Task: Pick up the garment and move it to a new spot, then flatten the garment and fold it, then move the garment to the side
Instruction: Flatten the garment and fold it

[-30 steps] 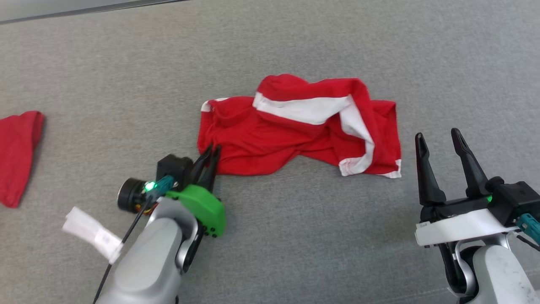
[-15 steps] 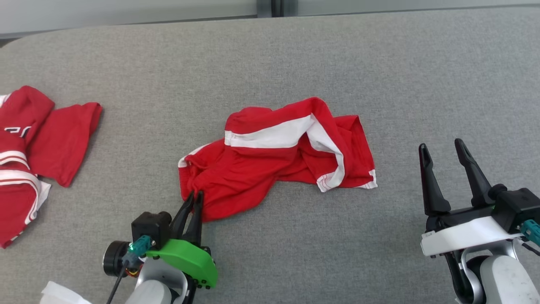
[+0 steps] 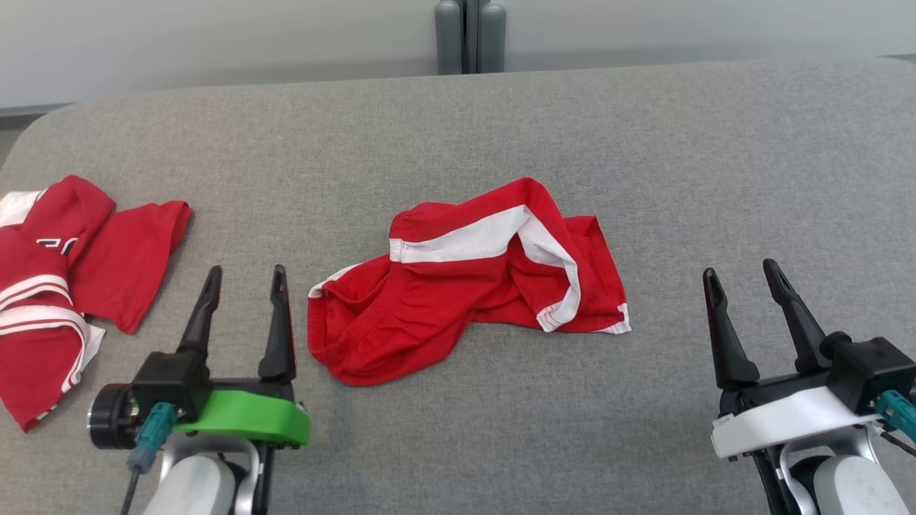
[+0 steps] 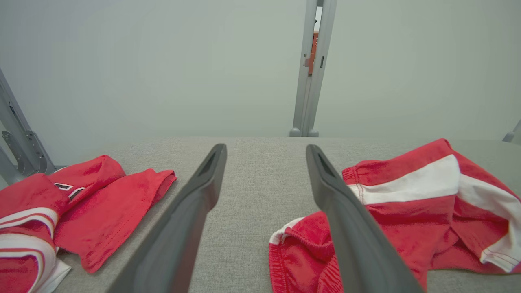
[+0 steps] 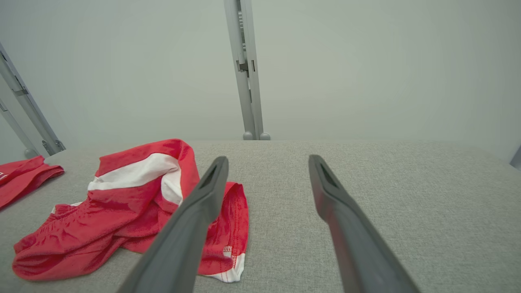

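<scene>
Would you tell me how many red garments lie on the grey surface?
2: the red-and-white shorts crumpled mid-way on the grey surface, and a striped red heap at its left edge, partly cut off; it may hold more pieces.

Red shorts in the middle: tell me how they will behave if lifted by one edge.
The red shorts lie crumpled in soft folds, so they will probably hang limp and bunch. Thin cloth, likely light. On the woven grey surface they would probably drag rather than slide.
</scene>
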